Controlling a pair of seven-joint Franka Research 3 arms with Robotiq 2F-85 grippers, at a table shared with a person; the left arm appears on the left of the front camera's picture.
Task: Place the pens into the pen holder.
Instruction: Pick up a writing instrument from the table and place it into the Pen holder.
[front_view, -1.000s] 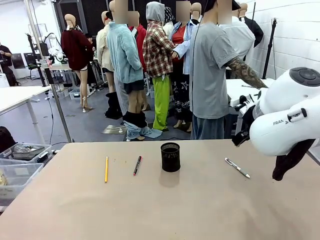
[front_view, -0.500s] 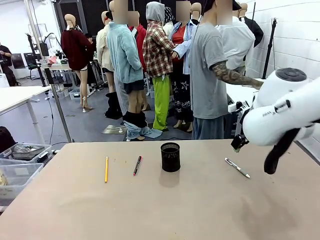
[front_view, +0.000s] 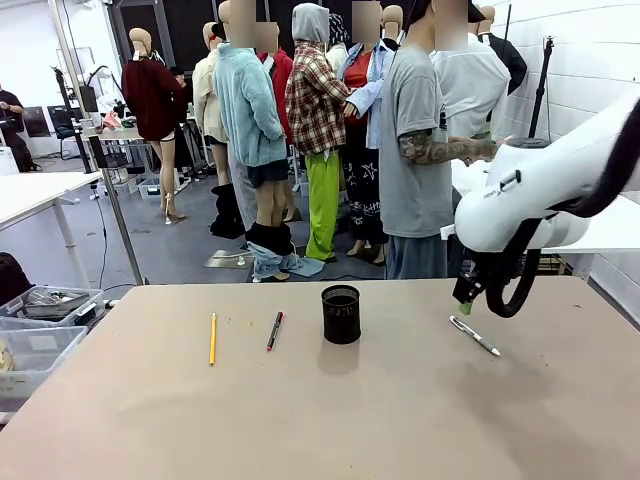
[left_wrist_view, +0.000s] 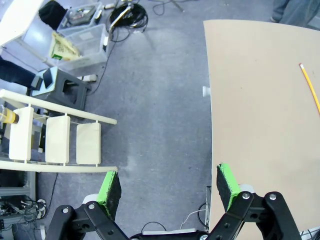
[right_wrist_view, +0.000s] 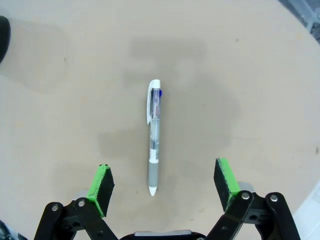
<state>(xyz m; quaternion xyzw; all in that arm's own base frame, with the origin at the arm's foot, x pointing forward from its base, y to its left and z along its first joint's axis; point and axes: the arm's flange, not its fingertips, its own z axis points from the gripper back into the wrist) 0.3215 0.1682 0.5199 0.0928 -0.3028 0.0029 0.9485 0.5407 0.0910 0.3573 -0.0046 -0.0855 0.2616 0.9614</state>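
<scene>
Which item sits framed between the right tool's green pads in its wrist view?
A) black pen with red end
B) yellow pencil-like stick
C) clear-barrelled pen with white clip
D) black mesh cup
C: the clear-barrelled pen with white clip lies flat on the tan table, lined up between the green pads of the open right tool.

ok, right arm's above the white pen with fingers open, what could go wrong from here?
1. The white pen lies flat and thin on the table; the right gripper could clip the surface or roll it away on closing.
2. The pen holder is small; a pen carried level may catch its rim and tip it.
3. The person's forearm is close behind that arm.
</scene>
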